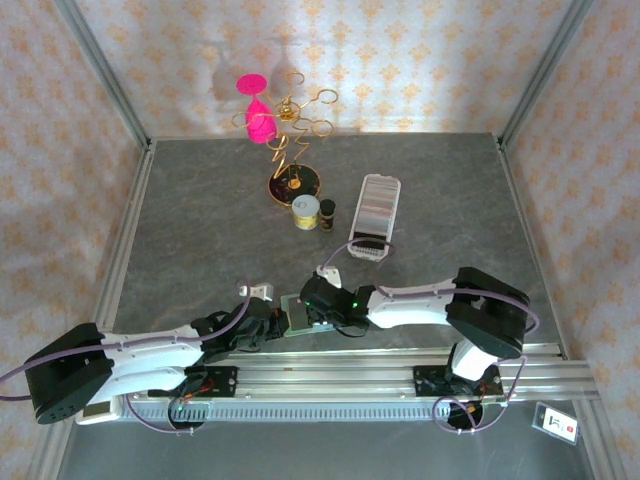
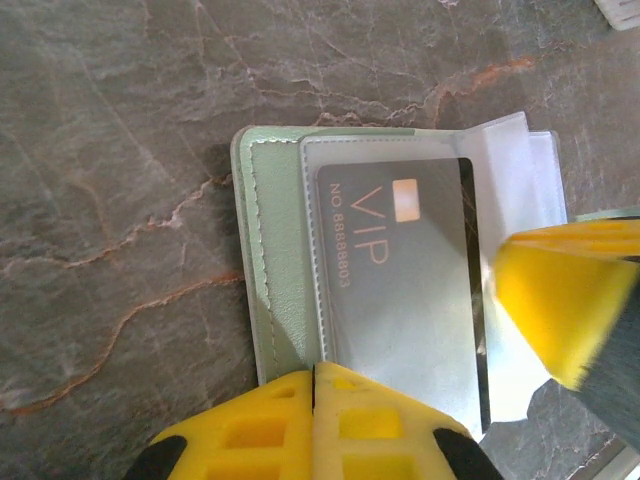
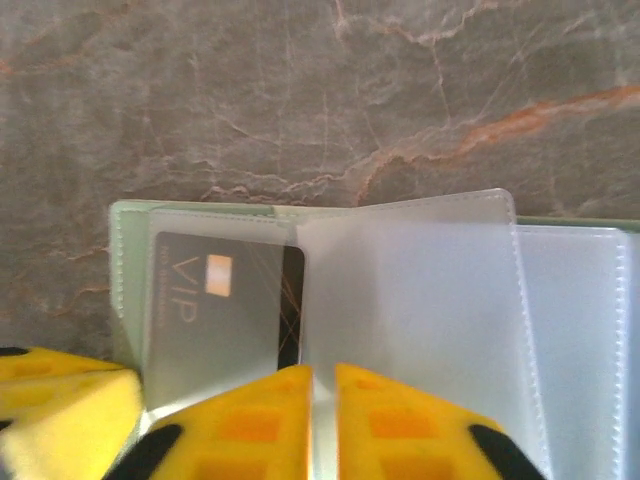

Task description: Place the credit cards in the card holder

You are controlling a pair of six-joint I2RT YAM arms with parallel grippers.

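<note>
Two grippers meet at the open card holder [image 1: 297, 312] near the table's [image 1: 200, 220] front edge. The left gripper [image 2: 315, 395] is clamped on its green cover edge, the right gripper [image 3: 322, 400] slightly open over a clear sleeve [image 3: 410, 300]. One dark VIP card [image 2: 400, 280] sits sleeved; other credit cards [image 1: 377, 203] fill the tray [image 1: 383, 181] behind.

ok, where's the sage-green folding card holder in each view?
Top external: sage-green folding card holder low centre, where the two arms meet.
Left wrist: green cover, left of centre.
Right wrist: green edge, far left.
Shared landmark: dark grey VIP card in its clear sleeve, both wrist views.
</note>
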